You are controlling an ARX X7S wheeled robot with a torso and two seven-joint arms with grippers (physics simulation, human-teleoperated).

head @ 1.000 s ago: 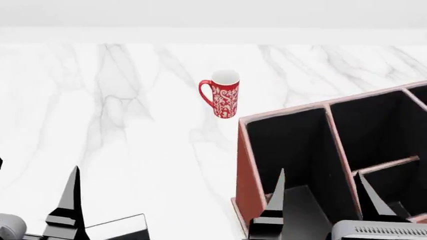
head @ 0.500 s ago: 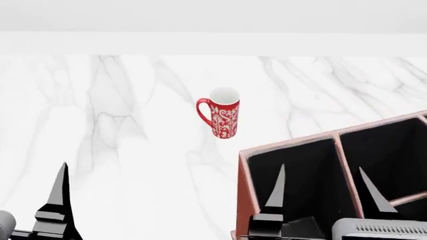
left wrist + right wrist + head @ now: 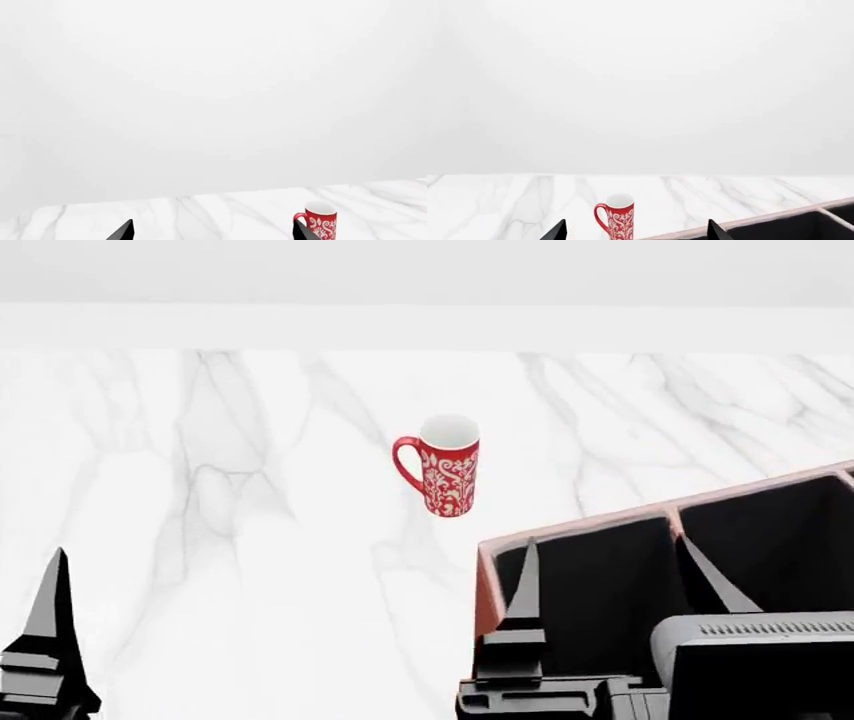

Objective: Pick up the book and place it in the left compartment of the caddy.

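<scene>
The book is out of view in every frame. The reddish-brown caddy (image 3: 574,527) stands at the lower right of the head view, and its black-lined left compartment (image 3: 594,575) is the nearest section. It also shows in the right wrist view (image 3: 760,220). My right gripper (image 3: 614,575) is open and empty, and its two fingers overlap that compartment in the head view. Its tips (image 3: 636,232) stand wide apart in the right wrist view. My left gripper (image 3: 212,234) is open and empty, and only one of its fingers (image 3: 51,630) shows at the head view's lower left.
A red patterned mug (image 3: 447,465) stands upright on the white marble table (image 3: 240,500), beyond the caddy's left corner. It shows in the left wrist view (image 3: 321,224) and the right wrist view (image 3: 619,220). A white wall lies behind the table.
The head view rose, and the black corner seen at the bottom left a second ago has left the frame. My right gripper rose higher in the view. My left finger shifted left.
</scene>
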